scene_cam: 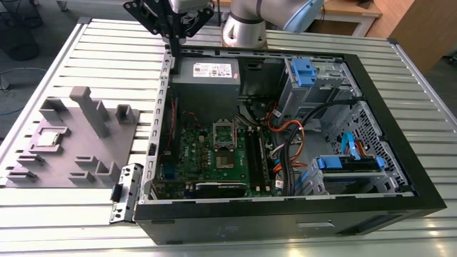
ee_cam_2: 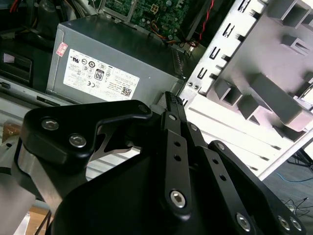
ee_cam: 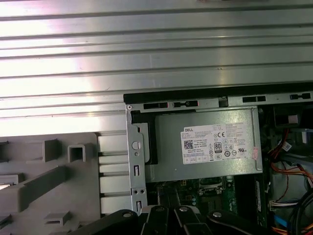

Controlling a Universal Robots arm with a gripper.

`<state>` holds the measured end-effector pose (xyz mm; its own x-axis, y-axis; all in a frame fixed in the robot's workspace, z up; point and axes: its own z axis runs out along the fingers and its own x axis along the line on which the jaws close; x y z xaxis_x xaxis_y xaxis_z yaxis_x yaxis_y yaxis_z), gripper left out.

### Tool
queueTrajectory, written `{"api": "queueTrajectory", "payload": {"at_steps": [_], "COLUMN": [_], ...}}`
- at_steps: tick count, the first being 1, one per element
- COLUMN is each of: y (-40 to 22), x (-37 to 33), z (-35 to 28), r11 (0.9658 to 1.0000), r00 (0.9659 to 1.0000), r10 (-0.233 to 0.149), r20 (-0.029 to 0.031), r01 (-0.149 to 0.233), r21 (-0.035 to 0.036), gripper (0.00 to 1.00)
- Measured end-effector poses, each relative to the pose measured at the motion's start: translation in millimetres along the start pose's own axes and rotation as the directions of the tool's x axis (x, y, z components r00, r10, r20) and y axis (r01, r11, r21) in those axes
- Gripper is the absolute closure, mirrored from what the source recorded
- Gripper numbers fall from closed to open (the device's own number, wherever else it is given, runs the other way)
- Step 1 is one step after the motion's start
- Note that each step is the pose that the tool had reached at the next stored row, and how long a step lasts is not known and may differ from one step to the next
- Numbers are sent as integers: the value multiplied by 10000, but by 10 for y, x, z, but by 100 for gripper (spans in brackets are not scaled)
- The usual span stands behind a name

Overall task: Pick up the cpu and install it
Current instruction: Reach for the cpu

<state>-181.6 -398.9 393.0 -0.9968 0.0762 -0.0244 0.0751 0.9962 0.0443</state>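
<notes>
The cpu (scene_cam: 48, 139), a small pale square chip, lies in a recess of the grey plastic fixture (scene_cam: 71, 144) on the exterior view's left, well away from my gripper. My gripper (scene_cam: 170, 64) hangs above the far left corner of the open computer case (scene_cam: 286, 209), beside the power supply (scene_cam: 207, 72). Its black fingers (ee_cam_2: 172, 100) are pressed together with nothing between them. The green motherboard (scene_cam: 214, 155) lies inside the case, with a shiny metal socket frame (scene_cam: 223, 133) near its middle. In the first wrist view, the power supply (ee_cam: 205, 144) and a fixture corner (ee_cam: 49, 181) sit below me.
The case stands on a slatted metal table (scene_cam: 107, 48). Orange and black cables (scene_cam: 292, 139) and blue drive brackets (scene_cam: 303, 72) fill the case's right half. A metal side bracket (scene_cam: 123, 193) lies by the case's near left corner. Grey upright blocks (scene_cam: 89, 110) rise from the fixture.
</notes>
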Motion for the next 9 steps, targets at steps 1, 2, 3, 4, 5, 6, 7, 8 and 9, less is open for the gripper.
{"api": "queueTrajectory", "payload": {"at_steps": [1, 2, 3, 4, 5, 6, 7, 8, 9], "y": [0, 0, 0, -1, -1, -2, -2, -3, -5], "x": [0, 0, 1, 6, 14, 22, 34, 46, 58], "z": [0, 0, 0, 0, 0, -1, -1, -1, -1], "r11": [10000, 10000, 10000, 10000, 10000, 10000, 10000, 10000, 10000], "r00": [10000, 10000, 10000, 10000, 10000, 10000, 10000, 10000, 10000], "r10": [0, 0, 0, 2, 2, 1, 1, 1, 0], "r20": [1, 1, 1, 0, 1, 0, 1, 0, 1], "r01": [0, 0, 0, -2, -2, -1, -1, -1, 0], "r21": [0, 0, 0, 0, 0, 0, 0, 0, 0], "gripper": [89, 89, 89, 89, 89, 89, 89, 89, 89]}}
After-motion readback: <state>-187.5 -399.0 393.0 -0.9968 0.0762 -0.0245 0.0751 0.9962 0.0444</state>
